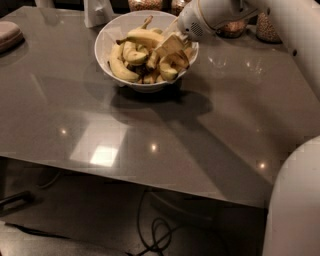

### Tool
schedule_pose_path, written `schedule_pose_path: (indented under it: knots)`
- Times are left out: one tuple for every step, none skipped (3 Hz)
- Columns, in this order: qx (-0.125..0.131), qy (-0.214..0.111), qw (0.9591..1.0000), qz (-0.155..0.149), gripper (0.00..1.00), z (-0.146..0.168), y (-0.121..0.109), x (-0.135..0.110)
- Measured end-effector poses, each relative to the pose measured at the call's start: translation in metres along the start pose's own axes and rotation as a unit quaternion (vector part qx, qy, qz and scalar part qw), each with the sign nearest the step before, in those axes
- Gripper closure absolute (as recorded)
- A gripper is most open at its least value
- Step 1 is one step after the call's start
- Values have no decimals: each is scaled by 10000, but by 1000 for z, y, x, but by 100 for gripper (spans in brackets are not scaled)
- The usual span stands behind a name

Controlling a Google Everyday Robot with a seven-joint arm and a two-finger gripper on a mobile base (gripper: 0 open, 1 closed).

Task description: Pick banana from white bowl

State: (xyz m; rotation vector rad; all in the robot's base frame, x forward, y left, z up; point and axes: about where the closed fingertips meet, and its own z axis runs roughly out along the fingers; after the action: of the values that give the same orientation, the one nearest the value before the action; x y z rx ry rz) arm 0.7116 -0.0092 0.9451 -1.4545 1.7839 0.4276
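Observation:
The white bowl (106, 36) stands at the back middle of the grey table, piled with several bananas. The banana (141, 36), the longest one, lies across the top of the pile with its dark-tipped stem pointing left. Shorter bananas (120, 67) lie below and to the left of it. My gripper (174, 52) reaches in from the upper right and is down inside the right half of the bowl. Its tan fingers (170, 44) are spread among the bananas, the upper one at the right end of the long banana. Nothing is lifted.
A white object (96, 12) stands just behind the bowl. Jars (231, 28) line the back right edge. A greyish pad (8, 36) lies at the far left. My white arm (295, 30) and body (295, 200) fill the right side. Cables lie on the floor under the table's front edge.

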Motion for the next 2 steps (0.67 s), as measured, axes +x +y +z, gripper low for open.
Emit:
schedule_pose_path:
  knots:
    - [101, 14, 9999, -74, 100, -16, 2, -14]
    - [141, 19, 9998, -115, 100, -34, 9, -18]
